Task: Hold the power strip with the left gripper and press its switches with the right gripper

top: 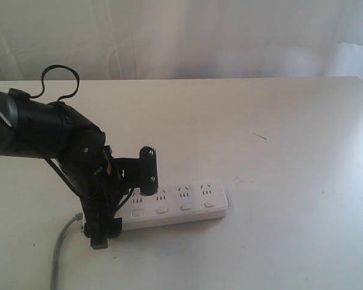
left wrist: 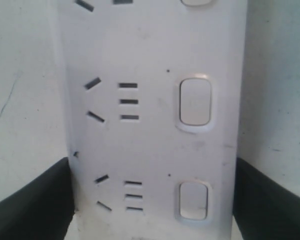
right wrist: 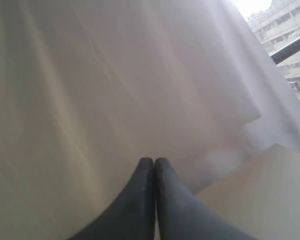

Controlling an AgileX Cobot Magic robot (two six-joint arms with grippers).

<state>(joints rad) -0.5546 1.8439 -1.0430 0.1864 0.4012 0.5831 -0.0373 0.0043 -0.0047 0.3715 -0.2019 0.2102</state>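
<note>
The white power strip (top: pixel 190 204) lies flat near the table's front, its grey cord (top: pixel 59 248) trailing off to the left. My left gripper (top: pixel 124 208) comes down over the strip's left part, one jaw plate behind it and one in front. In the left wrist view the black jaws press against both long edges of the power strip (left wrist: pixel 150 130), and two switches (left wrist: pixel 195 102) show beside their sockets. Four switches (top: pixel 162 210) show in the exterior view. My right gripper (right wrist: pixel 154 161) is shut on nothing, faces the curtain, and is out of the exterior view.
A white curtain (top: pixel 181 36) hangs behind the pale table (top: pixel 278 151). A small dark mark (top: pixel 260 136) lies on the table to the right of the strip. The right wrist view also shows a window with buildings (right wrist: pixel 285 30) outside.
</note>
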